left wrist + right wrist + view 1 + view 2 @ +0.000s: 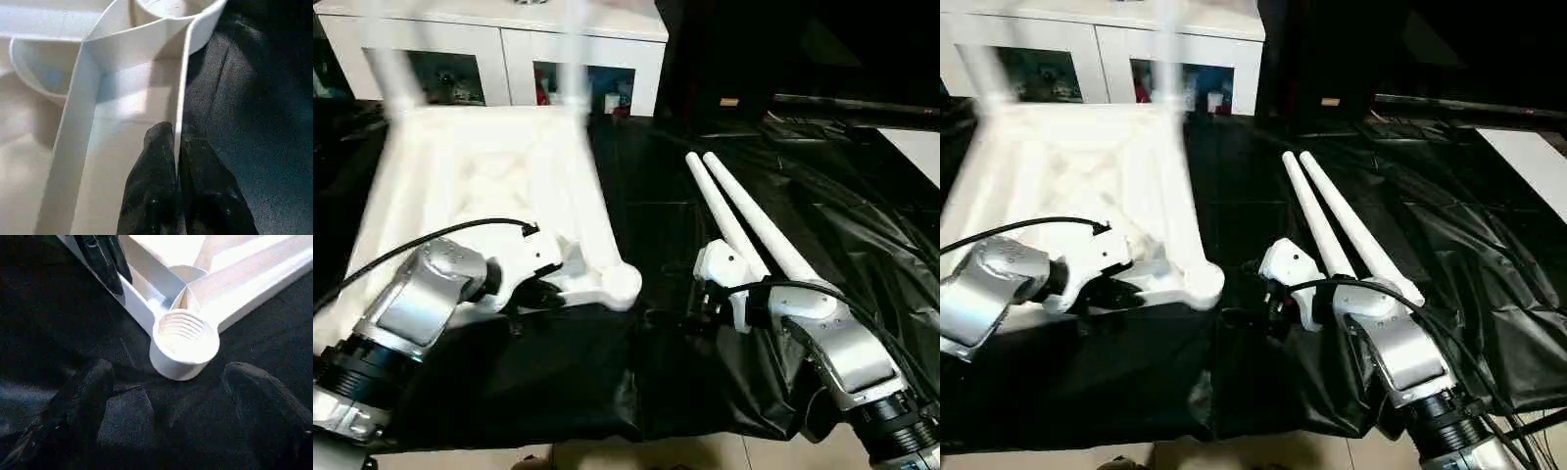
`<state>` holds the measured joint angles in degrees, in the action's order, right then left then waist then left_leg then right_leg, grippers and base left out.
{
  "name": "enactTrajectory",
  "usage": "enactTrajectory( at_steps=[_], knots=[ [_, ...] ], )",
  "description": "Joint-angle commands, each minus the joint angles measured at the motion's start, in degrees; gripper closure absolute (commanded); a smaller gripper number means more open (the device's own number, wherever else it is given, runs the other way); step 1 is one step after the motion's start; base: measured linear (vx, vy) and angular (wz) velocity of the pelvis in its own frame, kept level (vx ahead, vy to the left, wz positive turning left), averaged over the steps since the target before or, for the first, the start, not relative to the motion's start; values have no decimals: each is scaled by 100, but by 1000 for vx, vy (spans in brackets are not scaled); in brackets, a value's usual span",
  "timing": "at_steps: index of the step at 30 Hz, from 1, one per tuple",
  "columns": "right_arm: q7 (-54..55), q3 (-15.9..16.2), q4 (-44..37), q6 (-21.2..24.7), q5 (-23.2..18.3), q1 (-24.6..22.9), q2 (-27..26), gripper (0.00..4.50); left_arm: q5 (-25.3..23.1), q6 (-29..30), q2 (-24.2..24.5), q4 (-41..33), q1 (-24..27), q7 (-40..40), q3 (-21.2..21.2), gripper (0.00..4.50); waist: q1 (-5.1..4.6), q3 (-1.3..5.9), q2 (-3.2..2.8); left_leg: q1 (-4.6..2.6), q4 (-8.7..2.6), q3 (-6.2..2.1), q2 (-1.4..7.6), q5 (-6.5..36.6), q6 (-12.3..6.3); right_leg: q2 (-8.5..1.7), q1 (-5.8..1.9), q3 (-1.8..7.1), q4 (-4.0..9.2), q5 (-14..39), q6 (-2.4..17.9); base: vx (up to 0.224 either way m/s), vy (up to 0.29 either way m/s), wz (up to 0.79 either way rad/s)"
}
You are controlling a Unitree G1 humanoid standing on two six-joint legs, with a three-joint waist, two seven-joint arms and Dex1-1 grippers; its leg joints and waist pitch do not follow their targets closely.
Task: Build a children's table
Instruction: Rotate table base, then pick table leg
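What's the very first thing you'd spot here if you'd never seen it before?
The big white upside-down table top lies on the black cloth, with two legs standing up at its far corners. The left claw pinches the thin rim near the empty round corner socket. Two loose white legs lie side by side beside the right arm, whose right claw is open, facing that socket.

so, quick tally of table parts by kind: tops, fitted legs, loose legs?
Tabletop, upside down: 1
Fitted legs, upright in the far sockets: 2
Loose legs lying on the black cloth: 2
Total: 5
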<state>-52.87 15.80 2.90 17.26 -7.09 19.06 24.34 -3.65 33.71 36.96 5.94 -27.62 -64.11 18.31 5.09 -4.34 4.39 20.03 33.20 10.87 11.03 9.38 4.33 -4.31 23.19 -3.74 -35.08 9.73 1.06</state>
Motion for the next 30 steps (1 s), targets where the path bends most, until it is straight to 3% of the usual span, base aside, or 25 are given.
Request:
enactTrajectory(
  at_steps=[1, 2, 4, 6, 7, 8, 13, 14, 20, 21, 24, 27, 30],
  knots=[
    [82, -196, -16, -6, -44, -11, 43, 58, 137, -668, -57, -65, 112, 13, -75, 449, 56, 430, -133, -39, -381, -139, 208, 1641, 29, -380, -261, 277, 446, 1720, 953, 0, 0, 0],
    [100, -223, -23, 10, -64, -12, 46, 58, 153, -856, -50, -43, 128, -7, -69, 449, 57, 436, -139, -37, -381, -136, 210, 1585, 21, -369, -259, 278, 422, 1523, 993, 0, 0, 0],
    [128, -284, -43, 39, -97, -8, 64, 58, 269, -930, -43, -44, 140, -121, -109, 405, 61, 440, -138, -44, -377, -125, 209, 1572, 25, -356, -258, 275, 397, 1359, 1047, 0, 0, 0],
    [139, -379, -82, 106, -170, 2, 98, 58, 391, -703, 29, -146, 122, -283, -155, 394, 82, 433, -144, -61, -380, -123, 207, 1610, 24, -366, -254, 272, 414, 1465, 1032, 0, 0, 0],
    [135, -424, -100, 141, -211, 7, 111, 58, 423, -636, 69, -191, 115, -341, -164, 388, 78, 414, -116, -53, -385, -118, 204, 1618, 22, -365, -252, 272, 421, 1526, 1016, 0, 0, 0],
    [143, -526, -132, 213, -294, 34, 128, 58, 448, -743, 110, -216, 111, -323, -244, 364, 101, 407, -127, -54, -389, -127, 204, 1660, 27, -363, -254, 271, 424, 1662, 979, 0, 0, 0],
    [221, -848, -126, 413, -511, 222, 139, 58, 752, -900, 222, -287, 27, -422, -599, 332, 115, 394, -127, -76, -396, -135, 210, 1840, 89, -373, -232, 266, 448, 1967, 909, 0, 0, 0],
    [417, -968, 6, 567, -496, 355, 93, 58, 866, -856, 220, -304, -48, -417, -733, 332, 103, 373, -99, -77, -398, -131, 197, 1865, 101, -363, -223, 266, 457, 2092, 868, 0, 0, 0],
    [2044, -1581, 1477, 1684, -167, 1304, -169, 12, 1336, -566, -36, -389, -452, -213, -1215, 324, 71, 361, -93, -98, -376, -132, 171, 1848, 266, -372, -192, 253, 470, 2368, 858, 0, 0, 0],
    [2192, -1635, 1652, 1785, -155, 1396, -183, 12, 1377, -494, -111, -417, -487, -157, -1232, 324, 71, 375, -87, -111, -359, -124, 166, 1808, 296, -369, -182, 254, 450, 2273, 890, 0, 0, 0],
    [2392, -1603, 1890, 2042, -29, 1526, -162, 5, 1442, -372, -208, -541, -467, -157, -1165, 324, 94, 403, -75, -52, -361, -117, 168, 1525, 268, -363, -237, 260, 404, 1832, 888, 0, 0, 0],
    [2849, -1658, 2454, 2625, 102, 1842, -192, 5, 1411, -165, -307, -750, -397, -183, -852, 324, 75, 426, -34, -16, -345, -99, 158, 1167, 201, -341, -264, 264, 344, 1327, 985, 0, 0, 0],
    [3237, -1755, 3035, 2834, 182, 2135, -226, 5, 1484, -51, -433, -884, -401, -193, -671, 324, 63, 437, -25, 6, -322, -80, 153, 1003, 194, -353, -276, 269, 331, 1217, 995, 0, 0, 0]
  ],
)
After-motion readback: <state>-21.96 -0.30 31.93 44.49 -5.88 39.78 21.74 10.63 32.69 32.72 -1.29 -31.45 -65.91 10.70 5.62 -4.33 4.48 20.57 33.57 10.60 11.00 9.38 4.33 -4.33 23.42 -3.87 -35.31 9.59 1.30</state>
